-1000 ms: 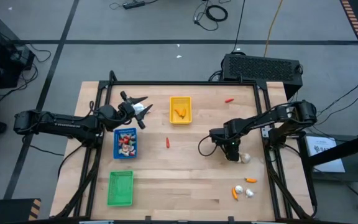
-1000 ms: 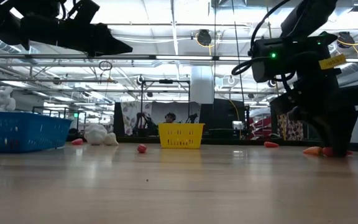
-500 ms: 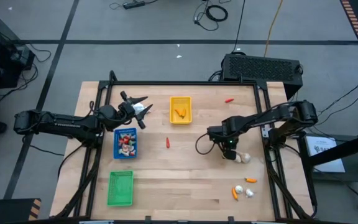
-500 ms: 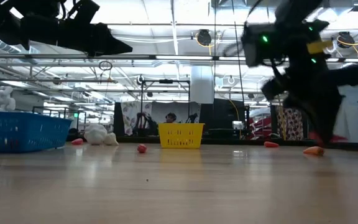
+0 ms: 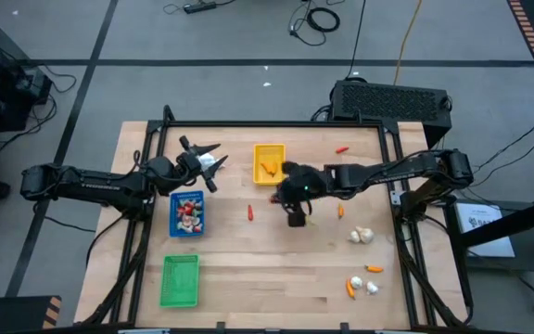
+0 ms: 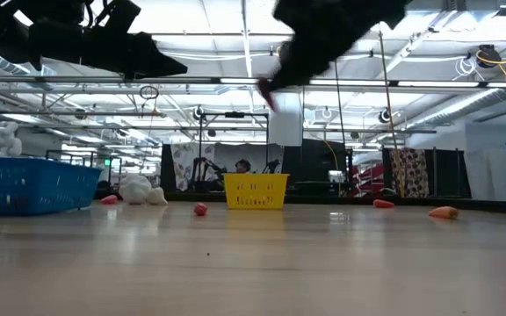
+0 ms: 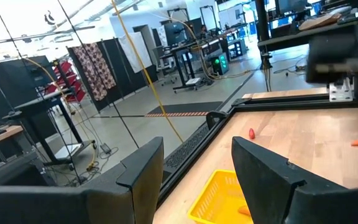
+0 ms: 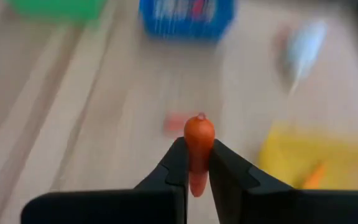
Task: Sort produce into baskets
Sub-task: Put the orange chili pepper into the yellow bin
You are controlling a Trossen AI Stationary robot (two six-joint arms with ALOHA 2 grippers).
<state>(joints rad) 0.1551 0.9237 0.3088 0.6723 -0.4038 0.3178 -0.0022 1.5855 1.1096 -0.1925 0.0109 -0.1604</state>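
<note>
Pinching a slim orange plastic carrot [image 8: 198,142] mid-body w/ our right tool [image 8: 196,163] clamped on it, we judge it light, stiff, slippery; left tool [image 7: 197,171] apart.

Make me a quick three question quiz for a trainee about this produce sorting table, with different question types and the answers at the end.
1. True or false: the right gripper is shut on an orange carrot piece.
2. Multiple choice: in the high view, which tray lies nearest the right gripper? A) green tray B) yellow tray C) blue tray
3. Fill in: the left gripper hovers open above the table between the blue tray and the ____ tray.

Key:
1. True.
2. B.
3. Yellow.
</note>
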